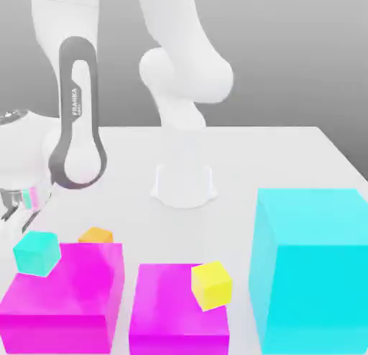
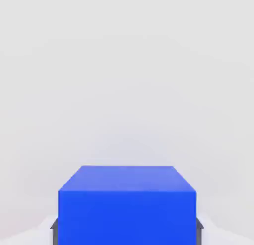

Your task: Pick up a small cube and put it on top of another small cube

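Nearest in the exterior view, a row of large blocks stands on the pale counter [image 1: 244, 159]: a left magenta block [image 1: 54, 332] at the exterior view's left, a right magenta block [image 1: 169, 303] just beside it, and a taller cyan block [image 1: 316, 289] at the exterior view's right. A small yellow cube [image 1: 210, 285] appears over the top of the right magenta block, toward its right side, turned at an angle; whether it touches the block, I cannot tell. Slightly farther back, a small turquoise cube [image 1: 36, 254] overlaps the far left corner of the left magenta block, and its contact is likewise unclear. Behind that block, a small orange cube [image 1: 96, 236] is partly hidden by it. Beyond these, at the exterior view's left edge, is the hand, low over the counter. The hand view shows its gripper [image 2: 127, 233] pinching a small blue cube [image 2: 127, 216], with one dark finger pad [image 2: 199, 234] against each of two opposite sides; the cube sits squarely between them. Farther back, the white arm [image 1: 79, 109] reaches down, its base [image 1: 184, 185] standing on the counter, with the counter's far edge and a grey backdrop [image 1: 280, 59] behind.
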`<state>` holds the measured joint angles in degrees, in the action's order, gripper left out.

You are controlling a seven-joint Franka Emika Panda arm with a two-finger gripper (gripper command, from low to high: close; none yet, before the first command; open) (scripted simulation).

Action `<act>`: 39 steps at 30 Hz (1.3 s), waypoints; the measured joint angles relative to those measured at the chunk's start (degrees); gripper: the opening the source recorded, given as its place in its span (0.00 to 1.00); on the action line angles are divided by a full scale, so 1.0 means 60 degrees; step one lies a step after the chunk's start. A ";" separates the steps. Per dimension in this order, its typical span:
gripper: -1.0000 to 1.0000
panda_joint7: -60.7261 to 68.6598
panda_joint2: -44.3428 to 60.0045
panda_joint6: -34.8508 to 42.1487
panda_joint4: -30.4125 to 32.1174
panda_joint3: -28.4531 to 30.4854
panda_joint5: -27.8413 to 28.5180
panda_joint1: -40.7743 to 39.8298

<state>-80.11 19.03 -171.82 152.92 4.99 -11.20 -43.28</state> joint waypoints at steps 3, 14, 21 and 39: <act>0.00 -0.0231 -0.0585 0.0470 0.0121 0.0280 0.0289 0.0213; 0.00 -0.3023 -0.3109 0.3623 -0.1187 0.0282 0.2947 0.1804; 0.00 -0.5549 -0.3831 0.4591 -0.1427 -0.0519 0.2522 0.3555; 0.00 -1.1404 -0.4223 0.5069 -0.0898 -0.3139 0.1586 0.5843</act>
<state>-148.53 -6.31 -141.41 147.53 -13.84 -1.69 -8.22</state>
